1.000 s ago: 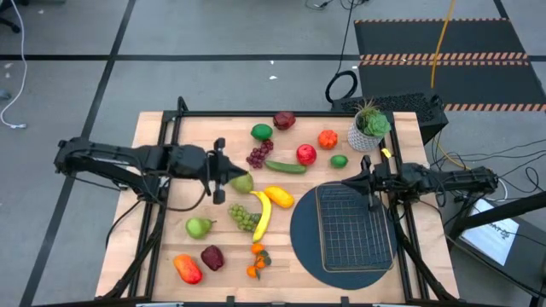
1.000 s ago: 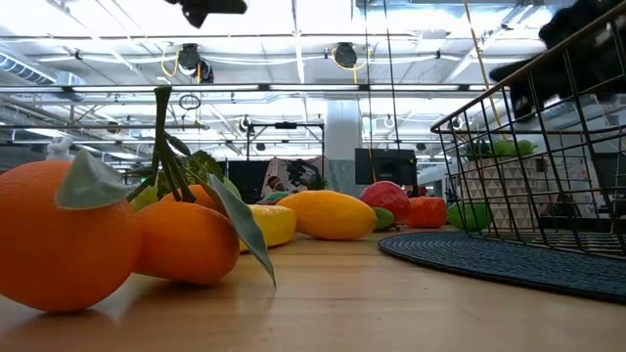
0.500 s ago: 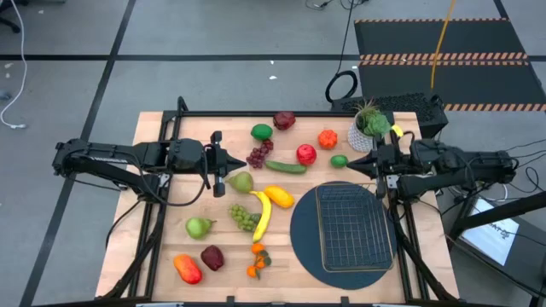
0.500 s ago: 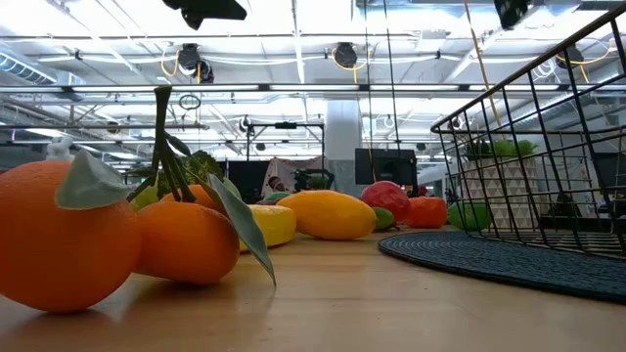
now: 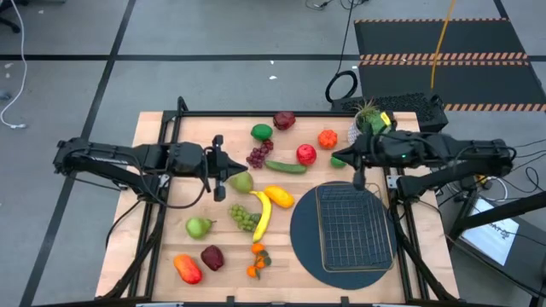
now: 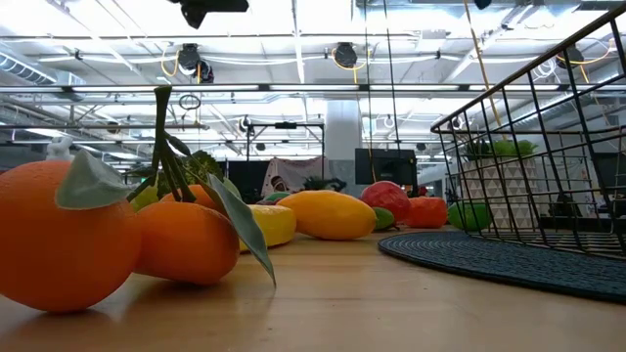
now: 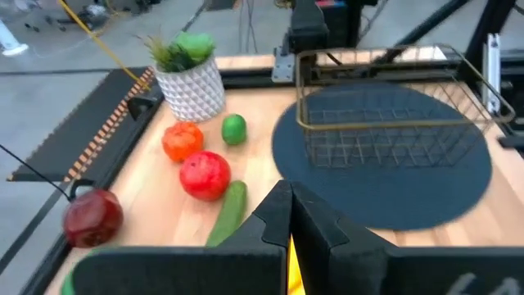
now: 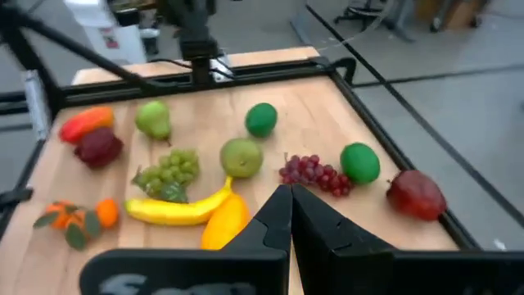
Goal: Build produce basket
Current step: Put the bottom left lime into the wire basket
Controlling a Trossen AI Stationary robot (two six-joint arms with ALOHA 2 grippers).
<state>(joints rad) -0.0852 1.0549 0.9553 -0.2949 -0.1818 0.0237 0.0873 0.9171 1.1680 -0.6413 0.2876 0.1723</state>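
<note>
The basket, dark wire mesh and empty, is set on a dark round mat just below the right pincer, which is closed on nothing. The produce is scattered beside the left pincer, likewise closed and empty, arm stretched level over the surface.

Two dark, near-black jointed arms of tubular links, with black cables looping alongside. Left gripper and right gripper with matte black, wedge-shaped fingers tapering to thin tips. Small green light on right arm's wrist housing.
</note>
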